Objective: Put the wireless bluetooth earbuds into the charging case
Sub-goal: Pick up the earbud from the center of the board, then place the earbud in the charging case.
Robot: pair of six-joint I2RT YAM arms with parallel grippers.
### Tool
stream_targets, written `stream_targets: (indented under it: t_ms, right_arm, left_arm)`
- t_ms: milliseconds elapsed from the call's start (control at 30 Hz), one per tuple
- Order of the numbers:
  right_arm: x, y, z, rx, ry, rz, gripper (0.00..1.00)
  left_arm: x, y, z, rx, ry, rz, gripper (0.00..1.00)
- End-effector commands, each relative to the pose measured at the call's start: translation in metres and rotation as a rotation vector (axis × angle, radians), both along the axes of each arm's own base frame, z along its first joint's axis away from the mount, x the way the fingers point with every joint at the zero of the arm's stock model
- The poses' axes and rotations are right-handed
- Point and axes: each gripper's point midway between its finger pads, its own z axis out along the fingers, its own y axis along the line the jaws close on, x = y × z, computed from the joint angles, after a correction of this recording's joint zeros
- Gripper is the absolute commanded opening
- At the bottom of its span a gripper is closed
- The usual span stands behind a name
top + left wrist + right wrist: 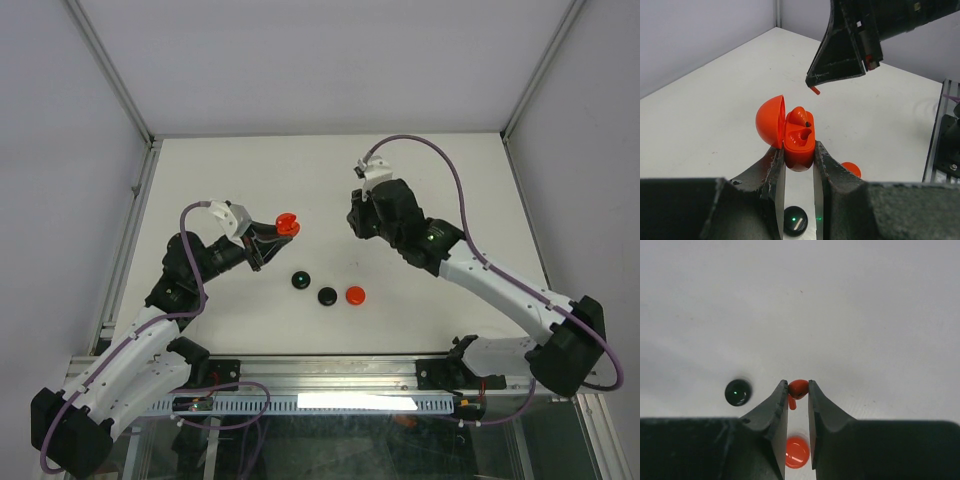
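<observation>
**A:** How far along is this?

**B:** Partway, I'd judge. The left gripper [799, 150] is clamping the small red plastic charging case [799, 145] between its fingers, with the domed lid hinged open. One seated red earbud [800, 116] seems to be sitting in the slot farther from those fingers. The nearer slot is looking empty.

**A:** And the second bud?

**B:** The right gripper [798, 385] is pinching a tiny red comma-shaped plastic earbud [798, 388] at its fingertips, with the stem poking out past them. It is hovering off to the right of the open case, not touching it. Lowering it in and seating it are yet to come.

**A:** Counts?

**B:** One open case and two red earbuds are showing. Three round discs are lying on the white table [250, 170] below the grippers: glossy black disc one [300, 280], black disc two [327, 296], and one red disc [355, 295].
</observation>
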Motion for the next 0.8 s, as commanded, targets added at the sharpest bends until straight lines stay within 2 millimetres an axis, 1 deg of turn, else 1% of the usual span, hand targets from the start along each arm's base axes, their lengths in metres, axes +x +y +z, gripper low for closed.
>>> stream_targets:
  t_ms: [0, 100, 267, 567, 667, 767]
  right_arm:
    - [-0.004, 0.028, 0.073, 0.151, -0.25, 0.139, 0.17]
    - [-0.014, 0.039, 0.097, 0.202, -0.323, 0.207, 0.17]
    - [-0.033, 0.055, 0.124, 0.266, -0.43, 0.308, 0.17]
    - [-0.067, 0.082, 0.154, 0.392, -0.579, 0.47, 0.17]
    - [-0.08, 0.094, 0.164, 0.452, -0.622, 0.529, 0.17]
    - [-0.087, 0.104, 0.166, 0.479, -0.645, 0.558, 0.17]
  left_arm:
    - [-0.007, -0.003, 0.016, -0.036, -0.063, -0.041, 0.0]
    - [-0.01, -0.005, 0.017, -0.041, -0.071, -0.065, 0.0]
    - [-0.013, -0.006, 0.018, -0.046, -0.087, -0.079, 0.0]
    - [-0.016, -0.007, 0.022, -0.062, -0.088, -0.092, 0.0]
    - [-0.017, -0.007, 0.024, -0.069, -0.092, -0.093, 0.0]
    - [-0.018, -0.006, 0.026, -0.076, -0.099, -0.092, 0.0]
